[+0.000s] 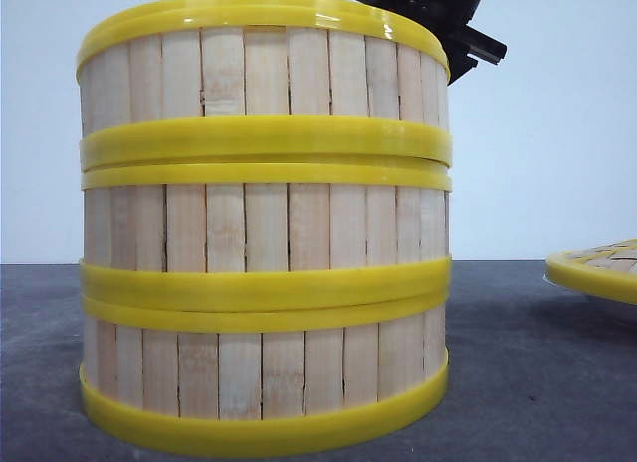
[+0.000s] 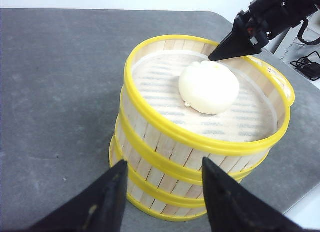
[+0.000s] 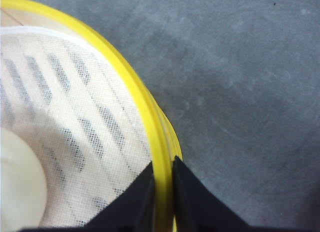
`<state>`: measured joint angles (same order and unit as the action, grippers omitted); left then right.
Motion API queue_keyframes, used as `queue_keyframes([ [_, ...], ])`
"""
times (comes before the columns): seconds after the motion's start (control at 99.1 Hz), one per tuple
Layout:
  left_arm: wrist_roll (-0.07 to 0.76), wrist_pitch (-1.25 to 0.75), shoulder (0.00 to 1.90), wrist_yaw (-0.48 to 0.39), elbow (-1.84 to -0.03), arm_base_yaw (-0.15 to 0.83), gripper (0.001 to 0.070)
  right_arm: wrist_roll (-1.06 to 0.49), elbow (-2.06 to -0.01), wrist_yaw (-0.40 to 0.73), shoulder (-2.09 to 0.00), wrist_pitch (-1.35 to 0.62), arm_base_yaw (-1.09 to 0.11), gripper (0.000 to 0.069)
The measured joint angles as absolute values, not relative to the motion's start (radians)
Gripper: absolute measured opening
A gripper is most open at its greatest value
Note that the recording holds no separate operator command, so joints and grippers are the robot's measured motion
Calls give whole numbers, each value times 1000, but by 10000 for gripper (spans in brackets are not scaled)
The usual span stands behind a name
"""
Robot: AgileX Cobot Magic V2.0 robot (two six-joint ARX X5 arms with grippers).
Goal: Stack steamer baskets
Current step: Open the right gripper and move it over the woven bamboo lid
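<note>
Steamer baskets (image 1: 264, 223) stacked three high w/ bun (image 2: 209, 87) in top one; our right gripper (image 3: 162, 184) pinches top rim, left gripper (image 2: 162, 192) spread apart.

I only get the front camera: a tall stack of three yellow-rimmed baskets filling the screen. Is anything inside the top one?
Observer: Yes. The left wrist view shows a white steamed bun lying on a cloth liner inside the top steamer basket.
Operator: What's the black thing poking out behind the top?
Observer: The right gripper. Its fingers pinch the top basket's yellow rim, one inside, one outside.
Operator: And the other arm?
Observer: The left gripper is open, on the near side of the stack, holding nothing.
</note>
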<state>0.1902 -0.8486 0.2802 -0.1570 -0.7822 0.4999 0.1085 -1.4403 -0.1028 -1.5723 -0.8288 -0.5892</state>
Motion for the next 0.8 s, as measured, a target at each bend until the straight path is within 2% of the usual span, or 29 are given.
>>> queue_keyframes([
  [0.061, 187, -849, 280, -157, -782, 500, 275, 109, -1440, -107, -1572, -832, -588, 79],
  [0.182, 184, -848, 280, -157, -782, 500, 275, 109, -1440, -107, -1572, -832, -582, 307],
  [0.262, 183, -848, 280, -157, -782, 500, 275, 109, -1440, -105, -1572, -823, -577, 381],
  [0.525, 183, -848, 280, -157, -782, 500, 275, 109, -1458, -97, -1517, -821, -568, 407],
  [0.797, 183, -848, 280, -157, -782, 500, 275, 109, -1477, 35, -1250, -887, -481, 407],
])
